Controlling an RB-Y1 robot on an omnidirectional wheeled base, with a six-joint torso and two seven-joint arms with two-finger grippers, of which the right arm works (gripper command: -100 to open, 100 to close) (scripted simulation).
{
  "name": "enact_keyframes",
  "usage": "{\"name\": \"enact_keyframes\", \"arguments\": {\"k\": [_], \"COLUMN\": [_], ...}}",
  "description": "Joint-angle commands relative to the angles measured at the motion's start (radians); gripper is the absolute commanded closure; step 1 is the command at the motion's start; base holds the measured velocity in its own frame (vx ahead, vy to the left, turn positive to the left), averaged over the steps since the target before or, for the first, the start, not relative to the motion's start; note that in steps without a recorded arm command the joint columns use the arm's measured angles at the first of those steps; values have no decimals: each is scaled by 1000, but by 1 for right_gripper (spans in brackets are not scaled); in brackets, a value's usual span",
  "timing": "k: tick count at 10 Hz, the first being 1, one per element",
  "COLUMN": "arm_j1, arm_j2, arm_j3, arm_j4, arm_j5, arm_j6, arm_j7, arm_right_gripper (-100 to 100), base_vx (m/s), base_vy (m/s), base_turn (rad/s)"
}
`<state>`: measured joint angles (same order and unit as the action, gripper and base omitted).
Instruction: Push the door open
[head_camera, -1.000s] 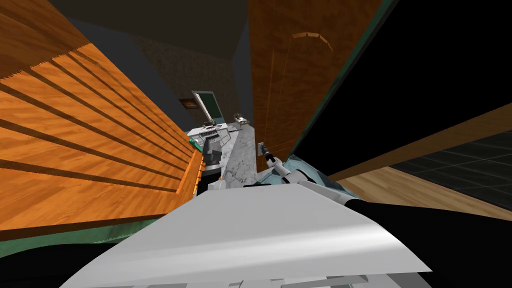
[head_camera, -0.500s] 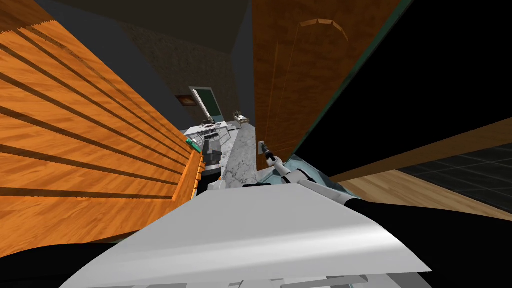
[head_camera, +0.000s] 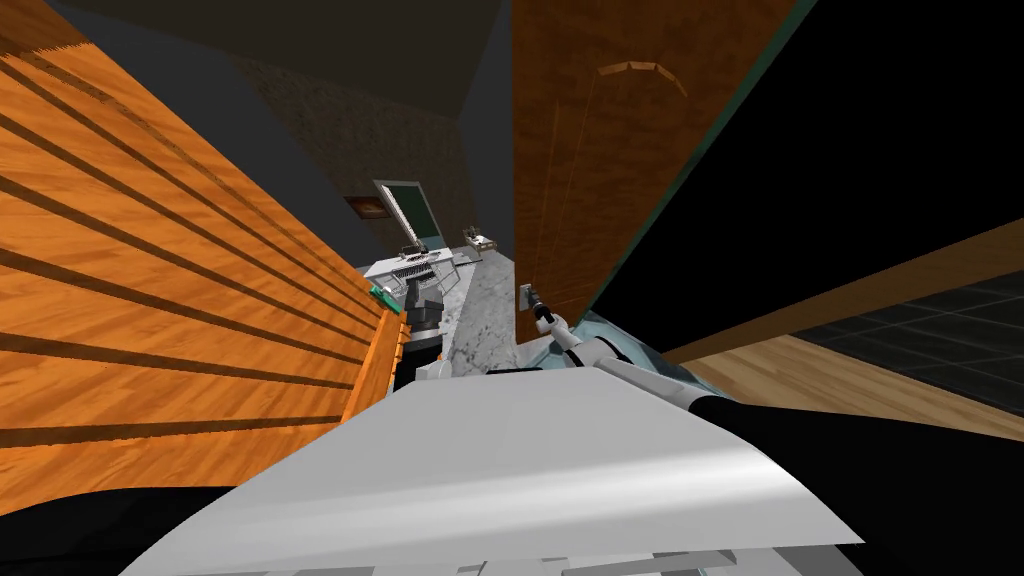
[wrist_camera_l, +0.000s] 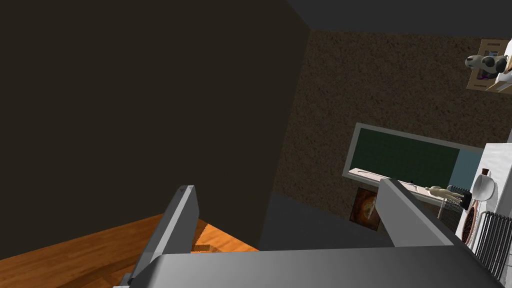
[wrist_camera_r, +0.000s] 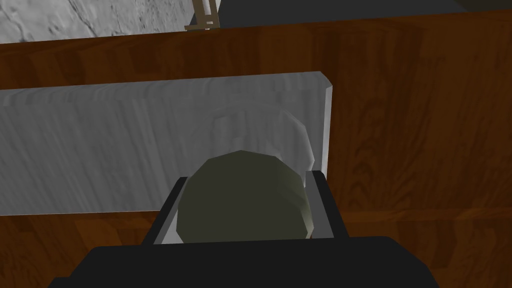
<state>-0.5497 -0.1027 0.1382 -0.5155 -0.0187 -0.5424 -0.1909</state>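
Observation:
The brown wooden door (head_camera: 600, 150) stands ajar at my right, with a black area past its edge. My right gripper (head_camera: 530, 298) is at the door's grey handle plate (head_camera: 523, 292). Seen from the right wrist, that gripper (wrist_camera_r: 246, 179) is shut on the round dark olive knob (wrist_camera_r: 240, 210), its fingers (wrist_camera_r: 320, 200) pressing the knob's sides. The grey plate (wrist_camera_r: 100, 150) lies behind the knob on the door's face (wrist_camera_r: 425, 100). My left gripper (head_camera: 418, 297) hangs lower at my left, beside the orange panel. It is open (wrist_camera_l: 286, 187) and holds nothing.
An orange slatted wood panel (head_camera: 150, 280) runs close along my left. A marbled grey floor (head_camera: 490, 310) leads ahead to a white counter (head_camera: 410, 268) under a dark framed window (head_camera: 412, 205). A black area (head_camera: 850, 150) and light wood floor (head_camera: 800, 380) lie to the right.
The whole head view has shifted: the slatted panel slid down and left, and the door's face drifted slightly right. My right gripper stays shut on the knob. The left arm keeps its pose.

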Motion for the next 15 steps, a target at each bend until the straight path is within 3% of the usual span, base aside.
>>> {"name": "enact_keyframes", "arguments": {"k": [1, 2, 3, 6, 7, 15], "arm_j1": [19, 20, 20, 20, 22, 26], "arm_j2": [-17, -23, -23, -23, -28, -43], "arm_j3": [-11, -34, -34, -34, -55, -120], "arm_j4": [-50, -51, -25, -51, -48, -41], "arm_j5": [-2, -10, -10, -10, -16, -37], "arm_j6": [18, 20, 20, 20, 21, 26], "arm_j7": [5, 16, 16, 16, 27, 60], "arm_right_gripper": [100, 100, 100, 100, 100, 100], "base_vx": [80, 133, 127, 16, 61, 138], "base_vy": [92, 137, 134, 16, 89, 152], "base_turn": [-10, -43, -57, -4, -49, -64]}}
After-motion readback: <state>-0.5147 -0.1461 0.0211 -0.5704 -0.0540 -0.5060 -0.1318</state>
